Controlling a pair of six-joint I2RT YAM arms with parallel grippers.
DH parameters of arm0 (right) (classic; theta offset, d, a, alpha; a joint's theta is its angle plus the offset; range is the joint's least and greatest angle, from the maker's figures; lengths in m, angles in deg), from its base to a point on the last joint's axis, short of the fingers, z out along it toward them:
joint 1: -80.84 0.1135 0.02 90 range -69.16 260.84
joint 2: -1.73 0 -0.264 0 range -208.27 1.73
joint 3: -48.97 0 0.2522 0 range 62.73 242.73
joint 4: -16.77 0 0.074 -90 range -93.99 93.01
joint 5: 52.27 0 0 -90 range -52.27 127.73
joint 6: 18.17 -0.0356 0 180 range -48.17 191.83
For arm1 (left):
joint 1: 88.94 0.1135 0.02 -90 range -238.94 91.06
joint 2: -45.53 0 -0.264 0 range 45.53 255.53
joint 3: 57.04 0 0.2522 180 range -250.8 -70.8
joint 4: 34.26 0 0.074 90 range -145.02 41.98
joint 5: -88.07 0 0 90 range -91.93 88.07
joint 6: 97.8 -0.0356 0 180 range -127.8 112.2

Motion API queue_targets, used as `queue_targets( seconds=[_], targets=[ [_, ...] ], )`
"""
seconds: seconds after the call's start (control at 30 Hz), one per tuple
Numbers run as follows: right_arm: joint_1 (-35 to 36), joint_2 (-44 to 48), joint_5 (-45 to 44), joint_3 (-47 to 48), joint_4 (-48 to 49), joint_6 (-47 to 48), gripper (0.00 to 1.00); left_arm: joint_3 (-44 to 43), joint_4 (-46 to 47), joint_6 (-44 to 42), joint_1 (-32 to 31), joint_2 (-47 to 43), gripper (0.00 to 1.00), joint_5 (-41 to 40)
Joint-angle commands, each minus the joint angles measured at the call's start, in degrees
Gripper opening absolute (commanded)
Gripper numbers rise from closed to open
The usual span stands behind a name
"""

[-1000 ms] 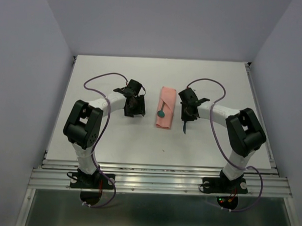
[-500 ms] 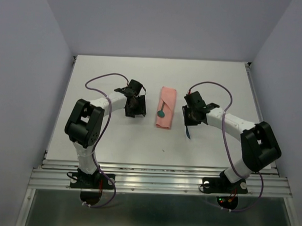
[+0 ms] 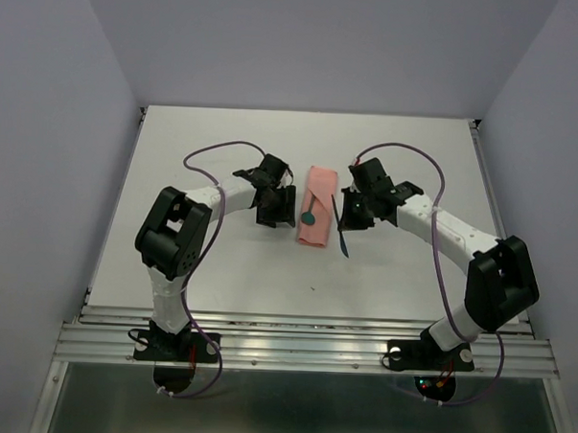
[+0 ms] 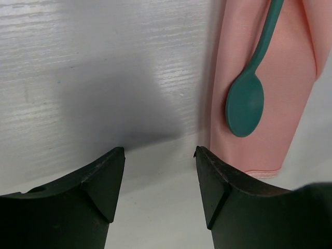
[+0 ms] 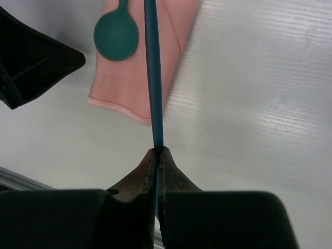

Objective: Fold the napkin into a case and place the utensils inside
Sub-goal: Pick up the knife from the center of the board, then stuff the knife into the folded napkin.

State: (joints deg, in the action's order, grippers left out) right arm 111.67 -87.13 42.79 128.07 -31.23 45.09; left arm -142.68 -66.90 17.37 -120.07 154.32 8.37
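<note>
Two robot arms leaned in over a white table (image 3: 220, 261) toward a salmon-pink case (image 3: 317, 218) (image 4: 290, 93) (image 5: 122, 83), a napkin already folded into a narrow strip at the table's middle. The left arm (image 3: 173, 235) rose from its base at the near edge, bent at the elbow and reached inward. The left gripper (image 3: 276, 206) (image 4: 160, 155) sat just beside the case's left edge, its jaws spread wide over bare tabletop with nothing between them.

The right arm (image 3: 442, 228) mirrored it, its forearm angled in from the right side. The right gripper (image 3: 351, 215) (image 5: 157, 151) was just beside the case's right edge, its fingers pressed together on the shaft of a thin teal utensil (image 3: 344, 243) (image 5: 152, 67). Seen from the wrist, that shaft ran forward across the case's near right corner; whether it touched the cloth could not be told.

A teal spoon (image 3: 310, 216) (image 4: 245, 101) (image 5: 115, 35) lay on the case, its bowl towards the near end.
</note>
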Motion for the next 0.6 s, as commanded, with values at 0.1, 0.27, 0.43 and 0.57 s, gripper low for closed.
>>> queue_targets(
  seconds=[0.1,0.27,0.43,0.57],
  targets=[
    [1.51,-2.98,3.99,2.86,-1.36,-2.0,0.01,2.01,1.65,1.99,-0.86,-0.16,0.68,3.84],
    [3.35,-6.23,3.56,4.09,-1.97,-2.79,0.01,0.95,1.74,2.08,-2.26,0.72,0.68,4.28],
    [3.36,-7.91,1.54,4.53,-1.8,-5.16,0.01,1.65,2.61,2.52,-3.14,0.54,0.68,4.72],
    [3.36,-10.45,1.18,6.46,-2.41,-6.13,0.01,2.09,2.88,2.43,-3.23,0.54,0.68,5.25]
  ],
)
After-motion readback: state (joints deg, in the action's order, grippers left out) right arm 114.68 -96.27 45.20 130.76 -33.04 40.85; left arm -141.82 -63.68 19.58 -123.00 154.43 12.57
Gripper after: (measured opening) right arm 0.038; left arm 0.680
